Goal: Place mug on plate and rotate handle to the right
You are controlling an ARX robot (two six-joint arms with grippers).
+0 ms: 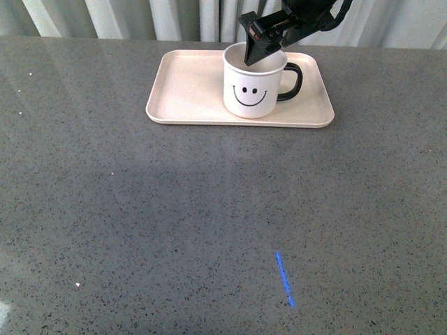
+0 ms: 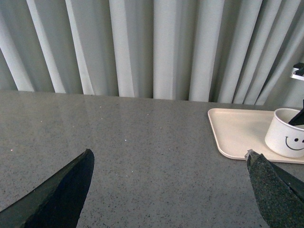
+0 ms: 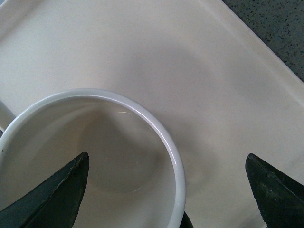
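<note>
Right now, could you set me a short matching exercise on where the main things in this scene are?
Things:
1. mug
2. handle
3. right tool
4. left tool

Places or states:
A. open, over bare table, away from the plate
B. one finger inside the mug, one outside
C. standing on the plate
D. pointing to the robot's right

Pairs: 1-C, 2-D, 3-B, 4-A

A dark grey speckled worktop [image 1: 140, 223] fills the room's foreground. Pale pleated curtains [image 2: 142, 47] hang behind it. Soft light glints off its surface.
</note>
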